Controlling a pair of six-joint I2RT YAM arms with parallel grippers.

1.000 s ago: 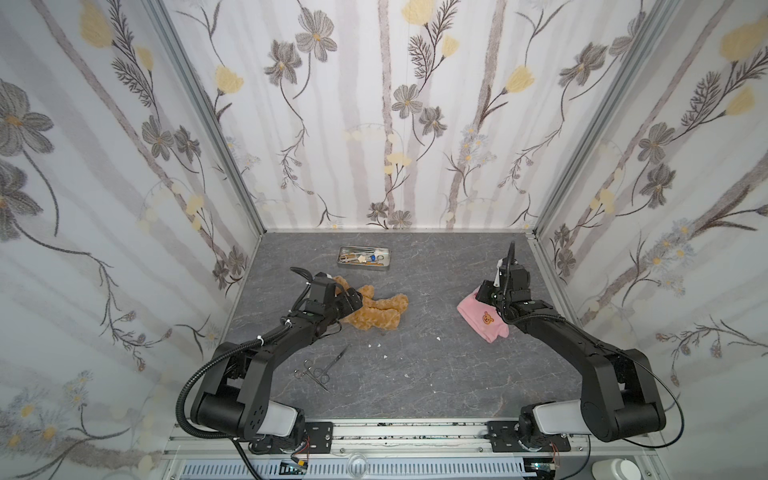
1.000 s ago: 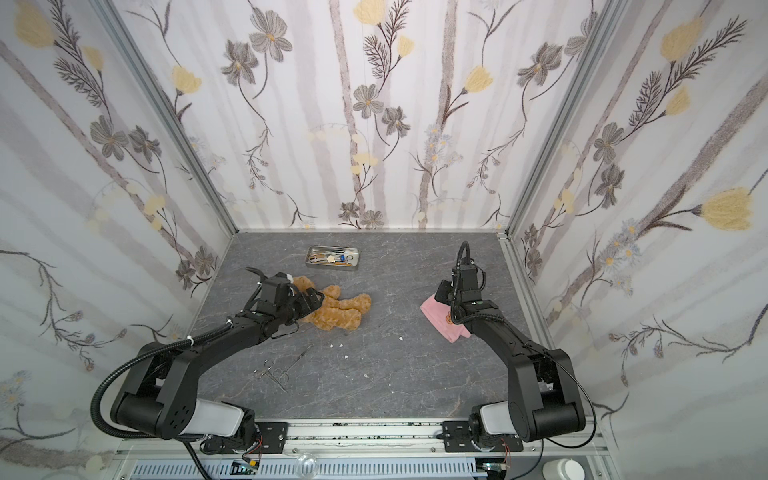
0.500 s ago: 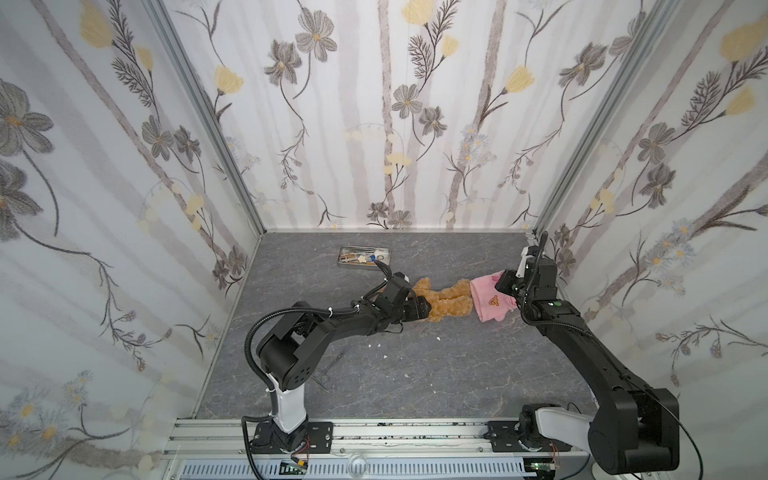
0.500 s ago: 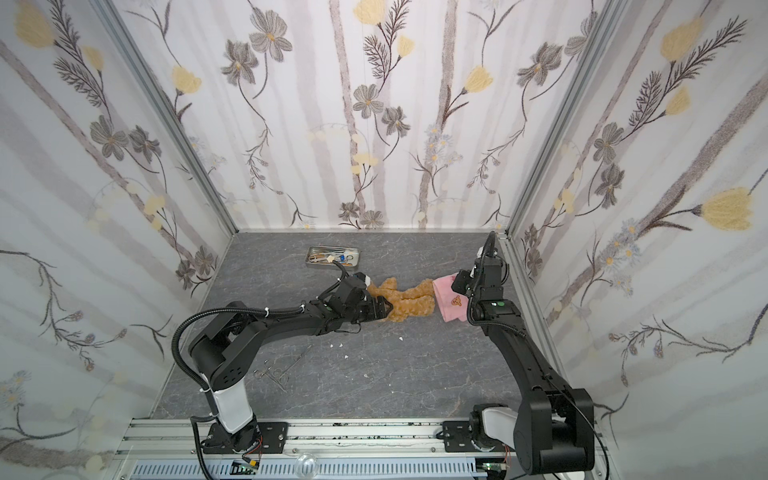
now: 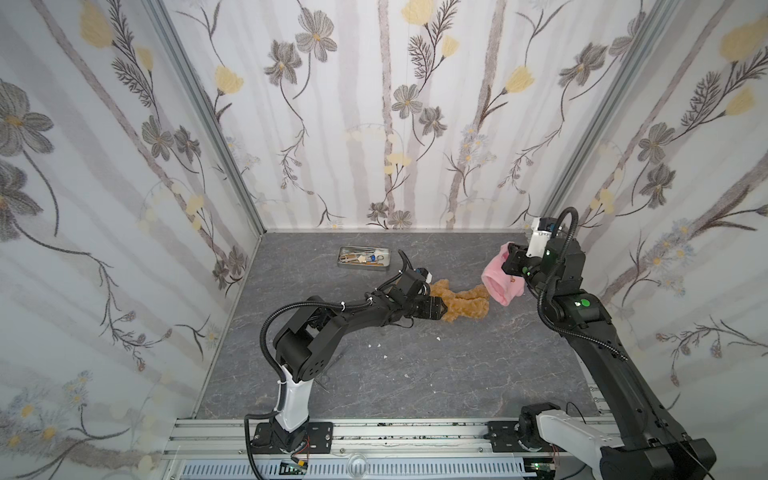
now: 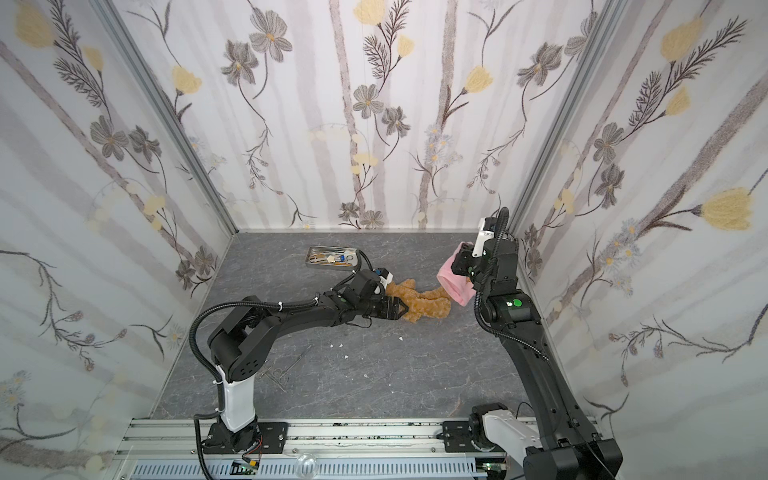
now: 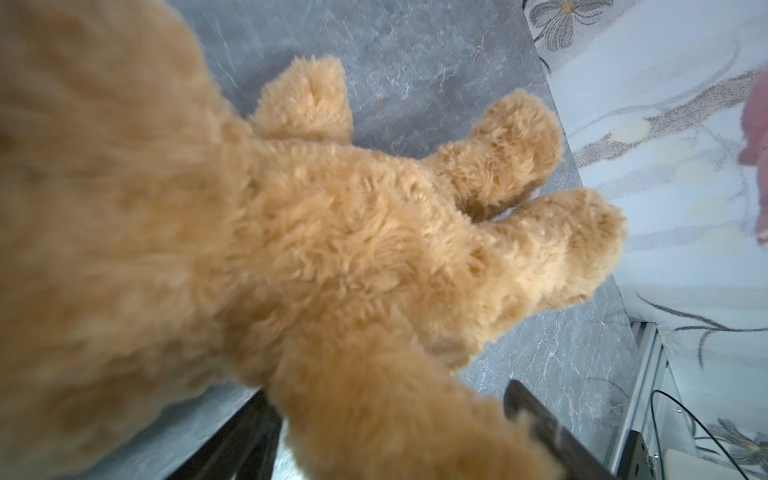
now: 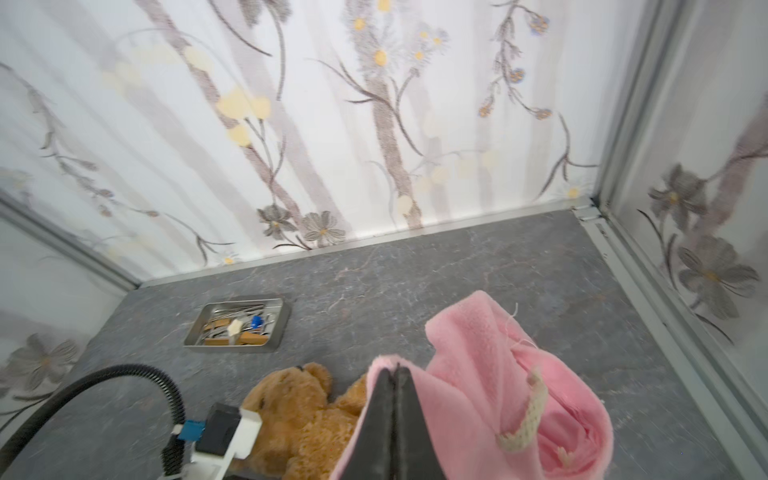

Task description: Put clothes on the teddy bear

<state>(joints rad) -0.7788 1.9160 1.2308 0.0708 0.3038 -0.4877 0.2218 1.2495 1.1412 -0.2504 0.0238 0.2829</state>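
Pink fleece is up and the bear is bare. The step in hand looks like lining the pink shirt [image 5: 496, 282] up w/ the teddy bear [image 5: 461, 305]; nothing is threaded yet. The bear lies flat on the grey table [image 5: 415, 374], just right of the metal tray [image 5: 365, 257] and a bit nearer the arm bases. Its head end is on the tray side and its legs point away. The shirt hangs clear of the table further right of the tray, by the bear's feet. Can't tell whether it touches them.

The right gripper [image 8: 395, 386] is clamped on one edge of the shirt, w/ fabric pinched btwn the closed fingers. The rest droops, a cream cord dangling. The left gripper [image 5: 442, 311] sits at the bear's head end w/ jaws spread wide. The wrist view shows a furry limb btwn the fingers [image 7: 536, 411], not visibly squeezed, so I read it as released, not gripping.

The next move prob. needs the shirt's opening found and held wide, since one pinch point leaves it slack. The left gripper would need to pin or lift the bear so head or legs feed in w/o the plush sliding.

Pose: the left arm is stretched long and low, forearm approx level, reaching past the tray's right end. The right arm is reared up, wrist folded so its gripper points nearly level toward the tray side and the back wall.
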